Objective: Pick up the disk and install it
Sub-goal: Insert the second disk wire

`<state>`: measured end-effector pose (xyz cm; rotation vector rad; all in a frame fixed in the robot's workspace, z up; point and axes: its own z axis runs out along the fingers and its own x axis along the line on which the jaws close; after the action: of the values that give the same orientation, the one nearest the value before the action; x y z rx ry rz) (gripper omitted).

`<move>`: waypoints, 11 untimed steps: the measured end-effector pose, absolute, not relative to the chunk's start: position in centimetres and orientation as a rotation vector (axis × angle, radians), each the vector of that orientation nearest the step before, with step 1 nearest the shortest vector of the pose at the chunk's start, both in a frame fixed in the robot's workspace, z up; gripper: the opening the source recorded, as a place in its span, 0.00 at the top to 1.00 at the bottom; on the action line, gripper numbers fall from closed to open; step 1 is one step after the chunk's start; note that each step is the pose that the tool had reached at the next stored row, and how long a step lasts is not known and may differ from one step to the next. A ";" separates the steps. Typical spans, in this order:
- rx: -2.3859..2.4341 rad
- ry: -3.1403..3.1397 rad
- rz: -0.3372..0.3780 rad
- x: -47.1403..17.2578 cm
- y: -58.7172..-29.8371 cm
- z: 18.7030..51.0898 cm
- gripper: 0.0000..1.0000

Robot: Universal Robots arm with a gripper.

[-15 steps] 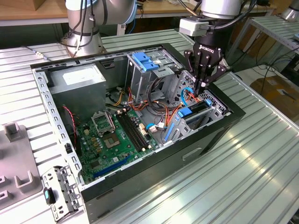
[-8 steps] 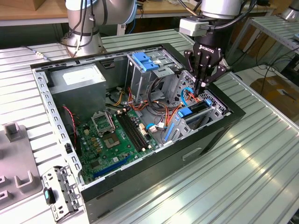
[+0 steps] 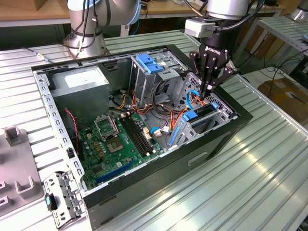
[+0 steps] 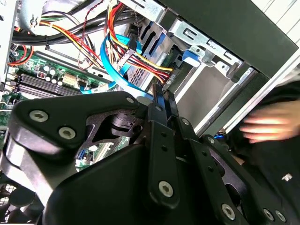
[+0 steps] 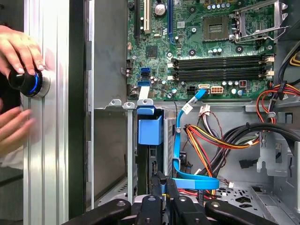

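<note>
- The ribbed aluminium table (image 3: 269, 163) carries everything; its long grooves run bare and open toward the exterior view's right.
- One black computer case (image 3: 202, 159) lies on its side with the panel off, a rectangular steel box with thin sheet-metal edges and punched holes along the rim.
- The robot arm (image 3: 91, 19), one smooth grey cylinder with a wide round base, stands on the table behind the case.
- One green motherboard (image 5: 206, 42) lies flat on the case floor, studded with small round capacitors, four long black memory slots and a square socket.
- A grey metal power supply box (image 3: 82, 82) fills the case's far corner on the exterior view's left.
- A tall bare-metal drive cage (image 3: 154, 77) stands in the middle, topped by one blue plastic latch (image 3: 148, 63).
- The disk (image 5: 150, 133), its bright blue plastic carrier showing, sits upright in the narrow steel bay at the case's end, metal walls close on both sides.
- The gripper (image 3: 209, 89), black and angular with bolted links, reaches down beside that bay; its fingers (image 5: 161, 185) are drawn together, at the end of the flat blue cable, and whether they touch it I cannot tell.
- Bundled red, yellow and orange wires (image 5: 206, 140) and one flat blue cable (image 5: 178, 150) crowd the space beside the bay.
- Two hands (image 5: 18, 51) rest at a round black knob (image 5: 26, 82) with a glowing blue ring, outside the case.
</note>
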<state>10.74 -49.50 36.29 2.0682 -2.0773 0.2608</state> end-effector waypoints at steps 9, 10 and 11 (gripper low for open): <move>2.072 -2.080 0.265 10.7 -49.7 36.3 0.84; 2.076 -2.083 0.267 10.7 -49.8 36.3 0.84; 2.081 -2.086 0.269 10.7 -50.0 36.3 0.84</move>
<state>10.65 -49.98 36.26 2.0810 -2.0861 0.2692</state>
